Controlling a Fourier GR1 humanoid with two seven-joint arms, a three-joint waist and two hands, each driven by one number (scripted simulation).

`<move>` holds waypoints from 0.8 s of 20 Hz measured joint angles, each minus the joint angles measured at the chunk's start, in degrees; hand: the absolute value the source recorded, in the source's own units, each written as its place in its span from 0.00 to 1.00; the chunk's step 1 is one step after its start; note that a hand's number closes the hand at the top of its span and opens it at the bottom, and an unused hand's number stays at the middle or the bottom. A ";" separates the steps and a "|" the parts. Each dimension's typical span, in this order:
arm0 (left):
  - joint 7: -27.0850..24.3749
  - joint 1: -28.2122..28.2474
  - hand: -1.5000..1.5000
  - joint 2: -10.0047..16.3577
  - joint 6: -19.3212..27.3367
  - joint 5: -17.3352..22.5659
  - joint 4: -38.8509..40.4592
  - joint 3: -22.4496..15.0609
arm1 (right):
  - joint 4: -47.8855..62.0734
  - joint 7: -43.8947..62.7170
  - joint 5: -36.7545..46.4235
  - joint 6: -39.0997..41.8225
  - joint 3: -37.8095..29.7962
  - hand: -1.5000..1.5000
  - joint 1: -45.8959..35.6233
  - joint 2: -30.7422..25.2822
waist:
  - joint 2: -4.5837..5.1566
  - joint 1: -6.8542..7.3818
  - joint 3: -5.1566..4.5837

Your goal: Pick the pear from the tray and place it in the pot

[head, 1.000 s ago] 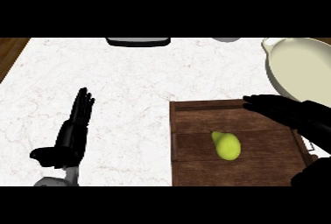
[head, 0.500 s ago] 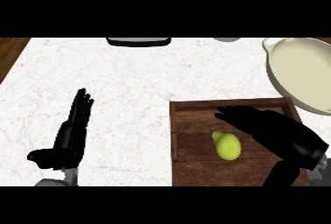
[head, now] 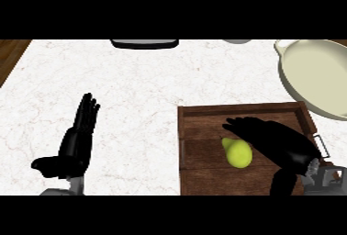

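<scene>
A yellow-green pear [head: 238, 153] lies in the middle of a dark wooden tray [head: 203, 119] at the lower right of the counter. My right hand [head: 274, 140] hovers over the tray just right of the pear and beyond it, fingers spread and pointing left past the pear's far end; its fingers are not curled round the fruit. The cream pot [head: 318, 75] stands beyond the tray at the right edge, partly cut off. My left hand [head: 75, 142] rests open on the counter at the lower left, fingers pointing up.
The white marble counter [head: 142, 78] stretches left of the tray. A dark flat object [head: 144, 44] and a grey round thing [head: 236, 41] sit at the far edge. A brown wooden strip [head: 10, 53] shows at the upper left.
My right hand has moved left and down across the tray, from its far right corner to right beside the pear. The left hand and the pear have stayed put.
</scene>
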 measured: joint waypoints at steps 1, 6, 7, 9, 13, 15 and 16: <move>0.54 -0.88 0.50 -0.21 -0.24 -0.15 0.33 0.38 | 0.25 -0.09 0.77 0.60 -0.10 0.00 -0.07 0.79 | 0.00 -0.02 0.00; -0.29 0.16 0.50 -0.86 -1.92 -1.08 0.48 1.41 | 2.62 -3.21 5.92 0.12 -0.25 0.00 1.14 3.52 | 0.00 -0.02 0.01; -0.22 0.13 0.50 -1.37 -1.72 -1.70 0.40 1.19 | 3.28 -3.86 7.22 -0.28 -0.11 0.00 1.41 4.10 | 0.00 -0.02 0.00; 0.39 0.39 0.50 -2.21 -1.43 -2.50 -0.29 0.96 | 4.62 -3.93 9.24 -0.18 0.30 0.00 0.90 6.16 | 0.00 0.00 0.00; -0.23 0.15 0.50 -2.54 -2.76 -2.66 0.66 2.40 | 8.00 -7.22 13.21 -1.95 0.04 0.00 1.62 7.60 | 0.00 -0.01 0.00; 0.14 0.62 0.50 -2.75 -3.15 -3.06 -0.17 2.54 | 9.62 -8.28 14.63 -2.27 -0.63 0.00 1.35 8.59 | 0.01 0.00 0.01; 0.24 0.46 0.50 -2.83 -3.37 -3.02 -0.07 2.97 | 11.02 -9.57 15.49 -2.94 -0.80 0.00 1.29 8.80 | 0.00 0.02 0.00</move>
